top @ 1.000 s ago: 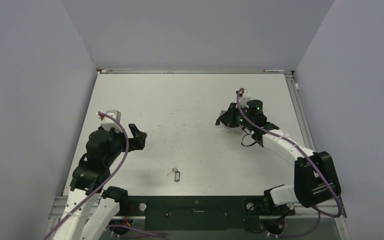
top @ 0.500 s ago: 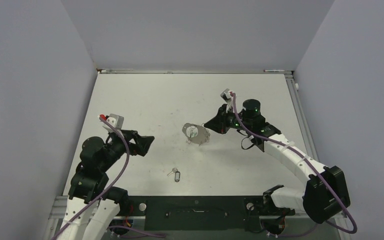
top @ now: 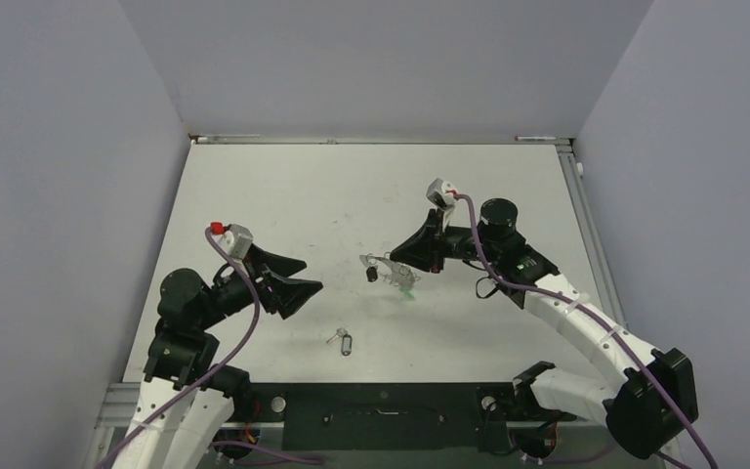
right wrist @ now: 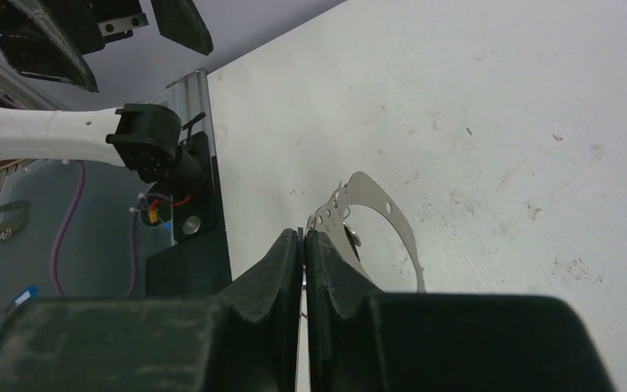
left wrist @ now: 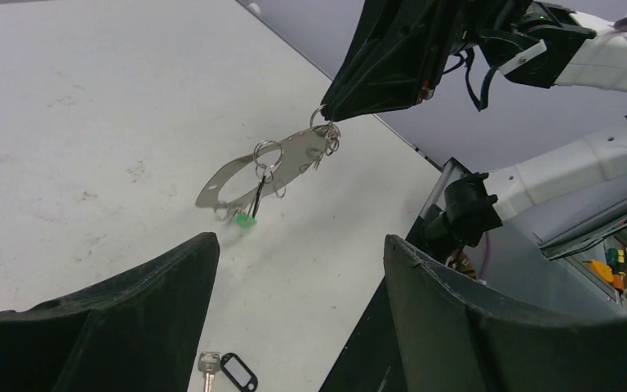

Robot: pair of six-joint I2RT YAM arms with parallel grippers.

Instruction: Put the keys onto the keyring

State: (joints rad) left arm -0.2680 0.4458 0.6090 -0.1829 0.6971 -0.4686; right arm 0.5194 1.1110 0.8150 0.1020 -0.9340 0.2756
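My right gripper [top: 396,257] is shut on a small keyring [left wrist: 327,131] and holds it above the table's middle. A flat silvery metal plate [left wrist: 292,160] hangs from that keyring, tilted, with a second ring [left wrist: 267,152] and a green-tipped piece [left wrist: 245,220] dangling below. The plate also shows past the closed right gripper [right wrist: 304,233] in the right wrist view [right wrist: 393,214]. A silvery key [left wrist: 208,364] with a black tag [left wrist: 239,373] lies on the table near the front edge [top: 343,341]. My left gripper [top: 300,284] is open and empty, left of the hanging plate and above the loose key.
The white table [top: 303,195] is walled at the back and both sides. A black base bar [top: 381,415] runs along the front edge between the arm mounts.
My right gripper has lifted the keyring with its plate off the table and carried it left toward the middle. My left gripper has moved right toward it, jaws open.
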